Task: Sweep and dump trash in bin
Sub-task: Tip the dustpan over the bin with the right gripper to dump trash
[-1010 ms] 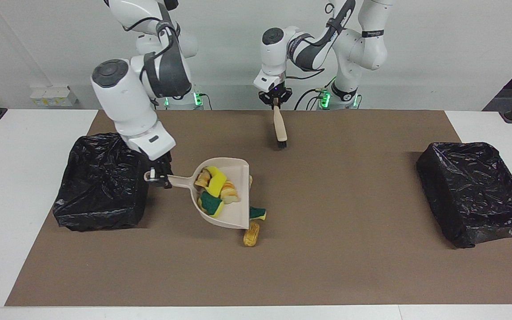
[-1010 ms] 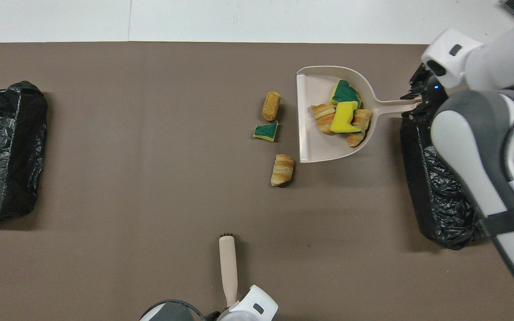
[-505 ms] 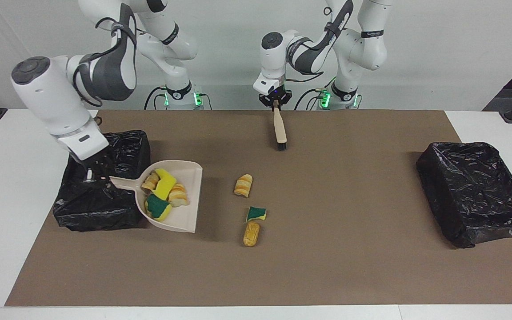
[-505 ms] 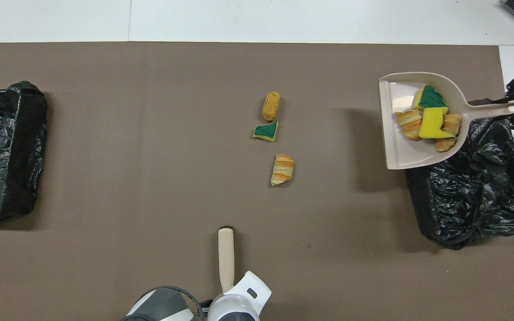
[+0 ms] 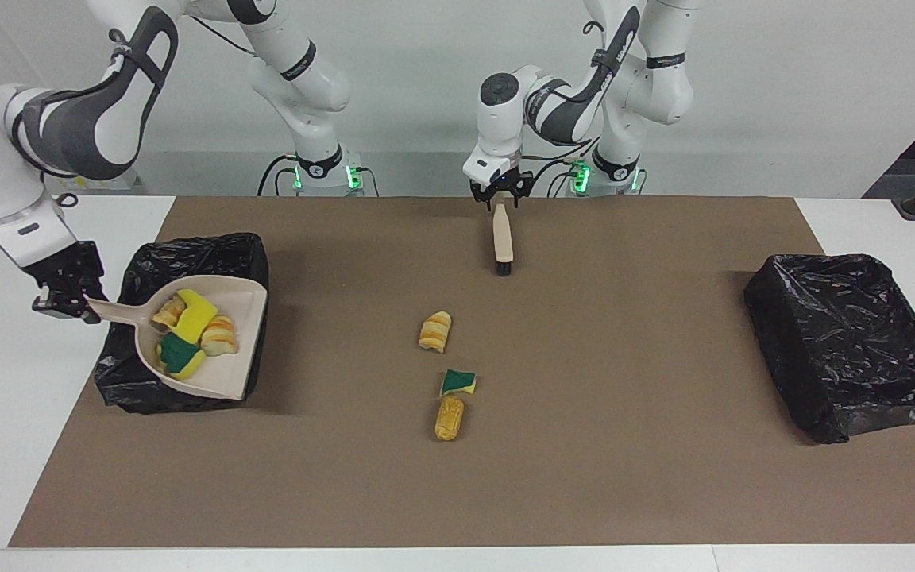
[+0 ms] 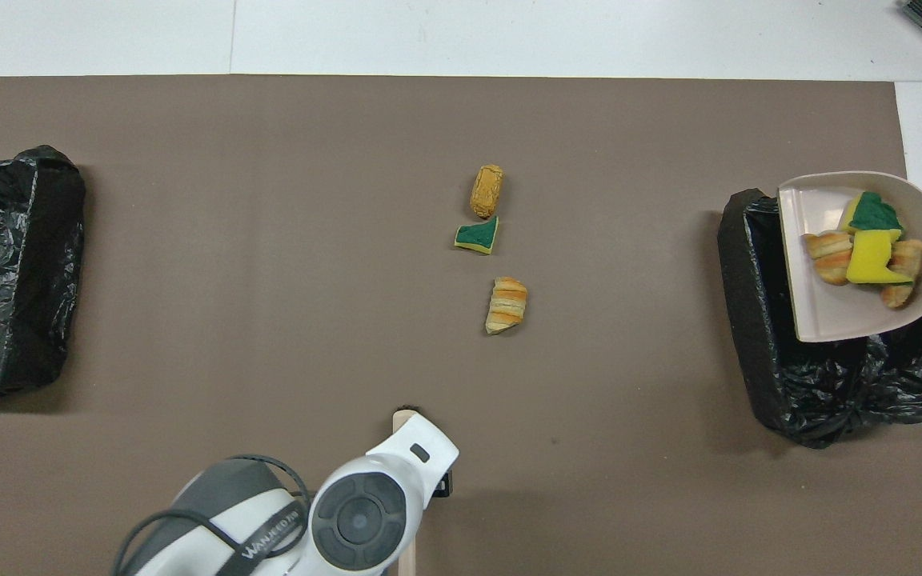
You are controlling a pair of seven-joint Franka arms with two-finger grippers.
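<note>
My right gripper (image 5: 60,301) is shut on the handle of the beige dustpan (image 5: 244,350), which it holds level over the black-bagged bin (image 5: 157,384) at the right arm's end of the table. The pan (image 6: 829,316) carries trash: a yellow sponge bit (image 5: 194,311), a green-and-yellow sponge bit and striped rolls. Three scraps lie mid-mat: a striped roll (image 5: 434,330), a green-and-yellow sponge bit (image 5: 457,382) and a tan roll (image 5: 449,419). My left gripper (image 5: 499,195) is open just above the handle end of the beige brush (image 5: 502,242), which lies on the mat.
A second black-bagged bin (image 5: 847,342) stands at the left arm's end of the table and also shows in the overhead view (image 6: 5,264). A brown mat (image 5: 624,445) covers the table. In the overhead view the left arm hides most of the brush.
My right gripper has carried the loaded dustpan off the mat to over the bin at its end. My left gripper has let go of the brush and risen slightly.
</note>
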